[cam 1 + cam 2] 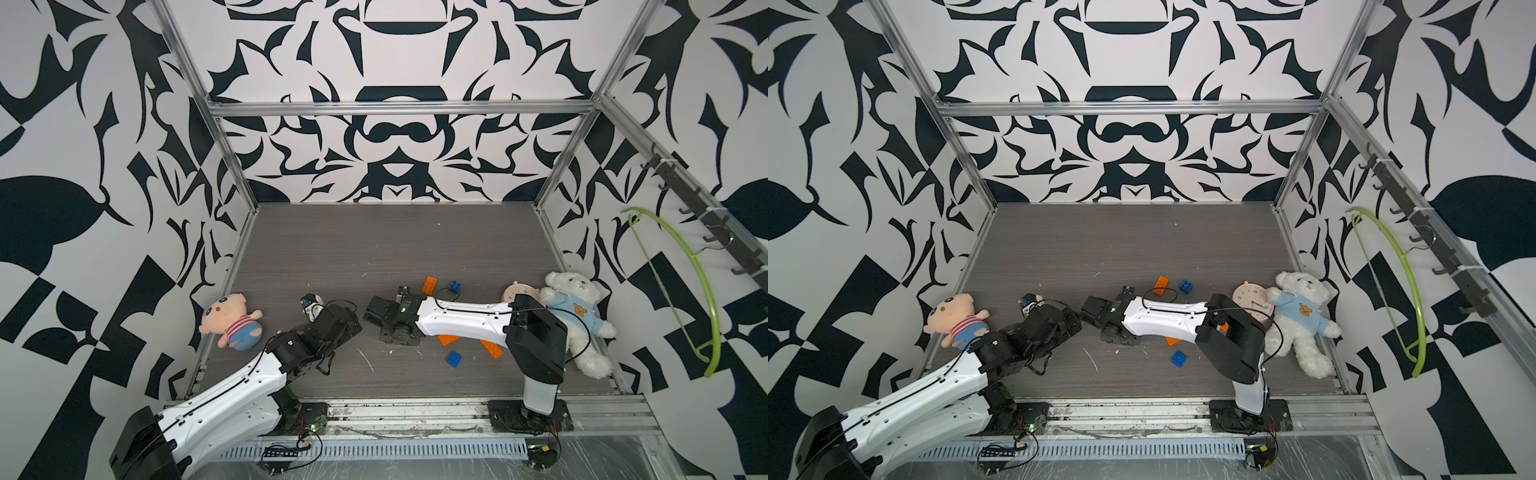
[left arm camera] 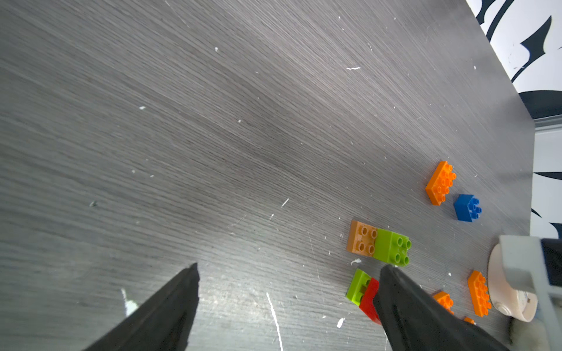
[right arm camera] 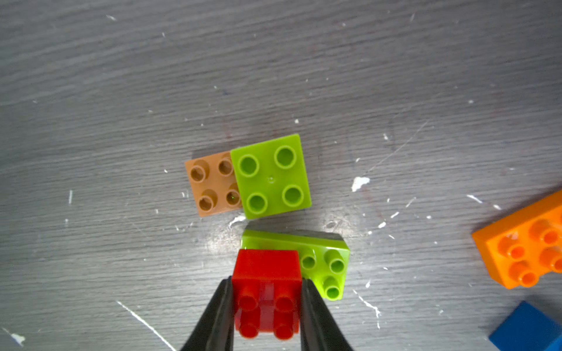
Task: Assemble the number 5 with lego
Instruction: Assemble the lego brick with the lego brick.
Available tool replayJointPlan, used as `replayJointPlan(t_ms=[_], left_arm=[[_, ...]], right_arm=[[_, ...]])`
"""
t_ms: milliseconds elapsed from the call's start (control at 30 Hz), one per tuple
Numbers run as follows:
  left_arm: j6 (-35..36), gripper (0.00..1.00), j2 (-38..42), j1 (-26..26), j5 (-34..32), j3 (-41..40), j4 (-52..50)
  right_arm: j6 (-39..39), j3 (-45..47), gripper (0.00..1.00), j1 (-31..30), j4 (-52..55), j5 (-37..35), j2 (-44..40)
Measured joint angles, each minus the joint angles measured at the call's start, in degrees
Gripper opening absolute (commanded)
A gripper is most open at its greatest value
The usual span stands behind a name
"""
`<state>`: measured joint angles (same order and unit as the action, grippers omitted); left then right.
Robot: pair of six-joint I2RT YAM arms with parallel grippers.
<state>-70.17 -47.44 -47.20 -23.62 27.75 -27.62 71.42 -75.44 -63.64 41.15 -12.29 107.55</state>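
Progress looks early: right claw (image 3: 267, 282) is clamped on a red brick (image 3: 267, 264) touching a green brick (image 3: 322, 258), mid-surface (image 1: 374, 249). Left claw (image 2: 290, 268) spread apart, empty. Orange bricks (image 2: 441, 184) lie scattered, no 5 yet.

Two plush toys (image 1: 232, 324) (image 1: 577, 316), two blue bricks (image 1: 455, 286) (image 1: 455, 358), two green bricks (image 3: 270, 176) (image 3: 328, 261)

Red lego brick (image 3: 267, 291) between right jaws
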Motion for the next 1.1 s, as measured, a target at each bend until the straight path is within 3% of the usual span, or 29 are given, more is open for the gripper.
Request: replayJointPlan(t_ms=[633, 1100], left_arm=[[-1.0, 0.99, 1.0, 0.1, -0.9, -0.8, -1.1], [-1.0, 0.99, -2.7, 0.2, 0.2, -0.8, 0.0]], right_arm=[[1.3, -3.0, 0.23, 0.5, 2.6, 0.1, 2.7], [-1.2, 0.8, 0.22, -0.1, 2.8, 4.2, -0.5]])
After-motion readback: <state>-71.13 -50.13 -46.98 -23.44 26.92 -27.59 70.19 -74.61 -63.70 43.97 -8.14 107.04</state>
